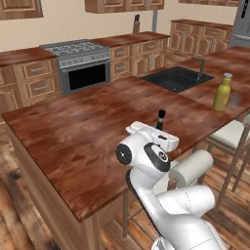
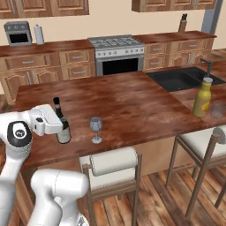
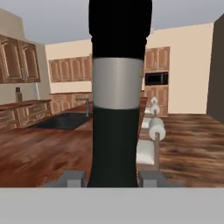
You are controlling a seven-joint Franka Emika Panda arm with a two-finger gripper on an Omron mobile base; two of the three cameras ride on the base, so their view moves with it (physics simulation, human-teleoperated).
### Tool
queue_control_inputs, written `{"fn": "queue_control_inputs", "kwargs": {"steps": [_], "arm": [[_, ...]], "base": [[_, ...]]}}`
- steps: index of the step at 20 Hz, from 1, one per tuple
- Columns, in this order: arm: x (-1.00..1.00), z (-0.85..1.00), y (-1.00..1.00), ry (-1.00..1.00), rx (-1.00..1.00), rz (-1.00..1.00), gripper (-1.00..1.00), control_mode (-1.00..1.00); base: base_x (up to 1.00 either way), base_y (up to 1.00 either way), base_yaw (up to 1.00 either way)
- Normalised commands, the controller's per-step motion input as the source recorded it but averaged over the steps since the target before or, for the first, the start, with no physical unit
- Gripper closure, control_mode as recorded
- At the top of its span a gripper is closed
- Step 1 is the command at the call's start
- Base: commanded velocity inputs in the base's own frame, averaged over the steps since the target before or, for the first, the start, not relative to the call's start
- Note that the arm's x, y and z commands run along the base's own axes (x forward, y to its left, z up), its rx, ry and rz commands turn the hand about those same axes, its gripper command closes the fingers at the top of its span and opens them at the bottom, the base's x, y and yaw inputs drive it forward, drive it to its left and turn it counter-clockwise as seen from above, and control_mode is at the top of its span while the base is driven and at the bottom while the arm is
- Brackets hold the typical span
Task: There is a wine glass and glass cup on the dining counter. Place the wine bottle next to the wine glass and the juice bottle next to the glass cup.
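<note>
Your arm reaches low over the counter [image 2: 132, 101], claw [image 2: 59, 128] clamped on the upright wine bottle [image 2: 62, 123], a short way from the wine glass [image 2: 96, 129]; both glasses look empty.

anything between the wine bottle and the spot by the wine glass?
Nothing visible. The claw is shut on the wine bottle, upright on the dining counter; bare wood separates it from the wine glass.
</note>
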Motion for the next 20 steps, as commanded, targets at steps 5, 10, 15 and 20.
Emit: {"fn": "queue_control_inputs", "kwargs": {"steps": [5, 10, 15, 20], "arm": [[0.49, -0.20, 0.28, -0.03, -0.02, -0.28, 1.00, -1.00], [0.51, -0.20, 0.05, 0.02, 0.00, -0.24, 1.00, -1.00], [0.28, -0.22, 0.00, 0.08, 0.00, -0.07, 1.00, -1.00], [0.16, -0.26, -0.01, 0.14, 0.00, 0.00, 1.00, -1.00]], "base": [[0.00, 0.00, 0.00], [0.00, 0.00, 0.00], [0.00, 0.00, 0.00], [0.00, 0.00, 0.00]]}}
